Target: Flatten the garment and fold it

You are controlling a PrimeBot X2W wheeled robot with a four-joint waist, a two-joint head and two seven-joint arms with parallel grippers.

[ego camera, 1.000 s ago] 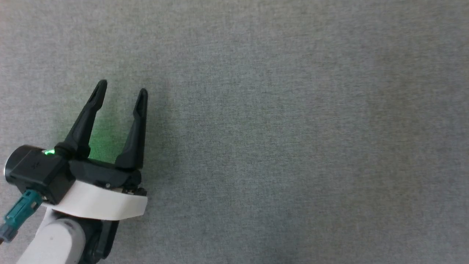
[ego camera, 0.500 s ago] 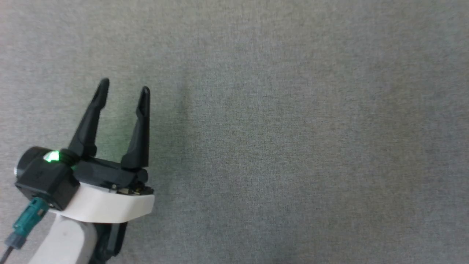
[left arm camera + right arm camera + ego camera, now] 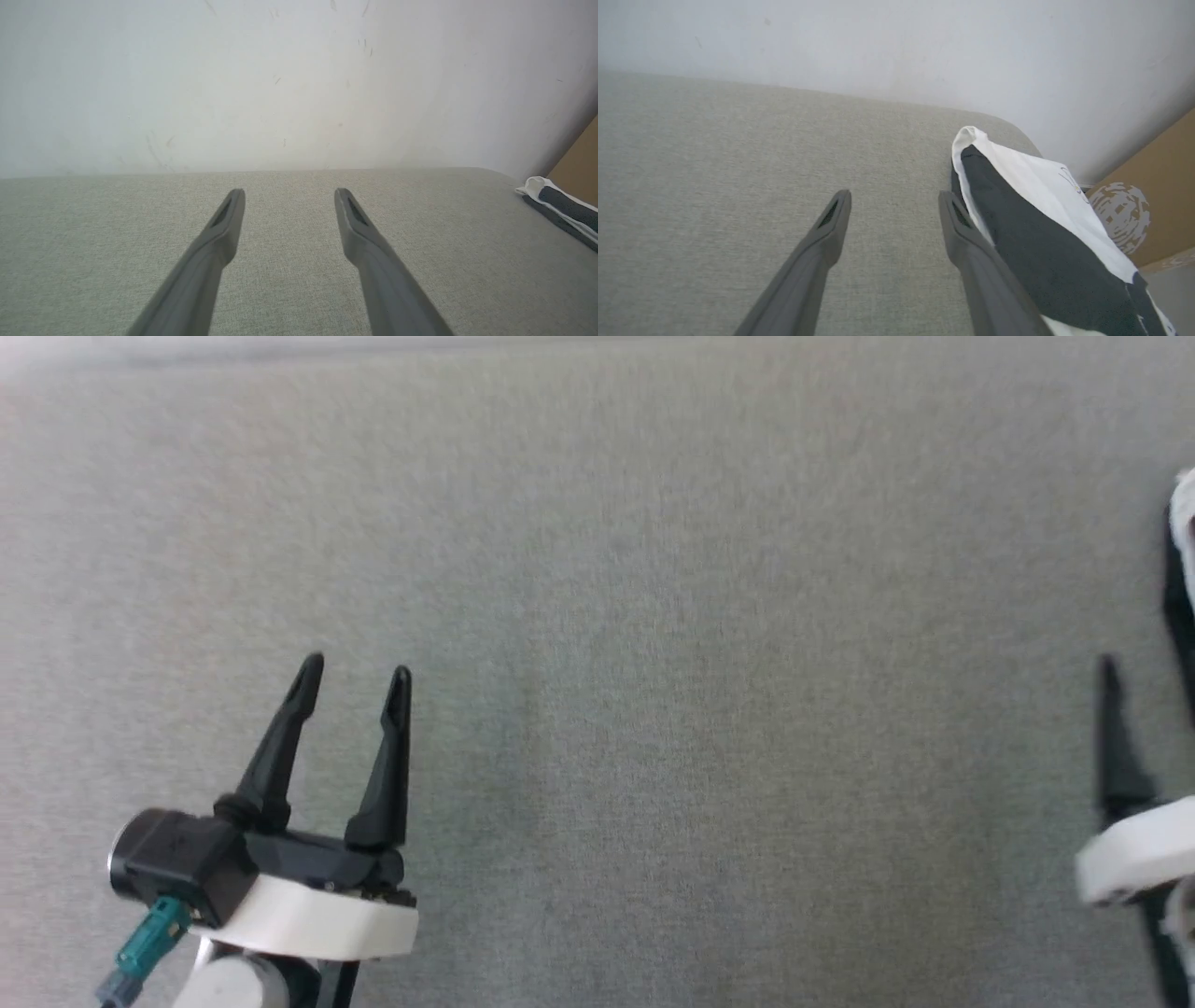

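Garment [image 3: 1017,224] is lying folded in a compact bundle at the right edge of the grey surface [image 3: 709,663], just beside the right gripper [image 3: 892,198]. That gripper and the left gripper [image 3: 357,668] are standing spread, gripping nothing. Folding is looking finished, with little left to do.

Middle: grey surface [image 3: 653,616] bare, wide open.
Right edge: garment [image 3: 1031,224] lies in the way, box [image 3: 1157,196] beyond.
Back: wall [image 3: 280,84] blocks the far side.
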